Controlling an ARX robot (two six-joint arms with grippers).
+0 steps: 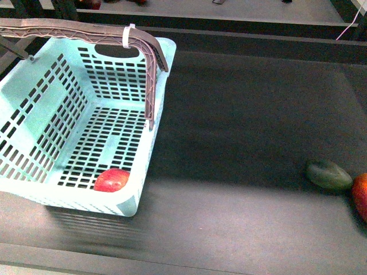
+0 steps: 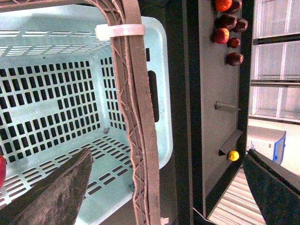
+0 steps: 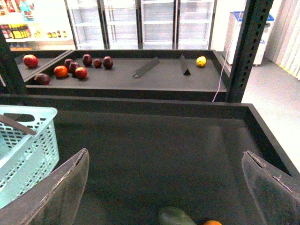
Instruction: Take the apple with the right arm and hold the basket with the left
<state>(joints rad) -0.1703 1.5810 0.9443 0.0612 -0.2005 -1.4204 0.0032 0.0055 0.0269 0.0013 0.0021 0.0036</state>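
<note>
The apple (image 1: 112, 180) lies in the near corner of the basket (image 1: 34, 114), well apart from the right gripper (image 3: 164, 187), whose jaws gape empty; the left gripper (image 2: 164, 187), jaws wide, straddles the basket's handle (image 2: 140, 122) without gripping it.

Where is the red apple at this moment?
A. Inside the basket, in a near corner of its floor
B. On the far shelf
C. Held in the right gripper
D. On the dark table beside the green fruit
A: the front view shows the apple lying on the slotted floor of the basket, in a near corner.

No legible text or labels anywhere
</note>
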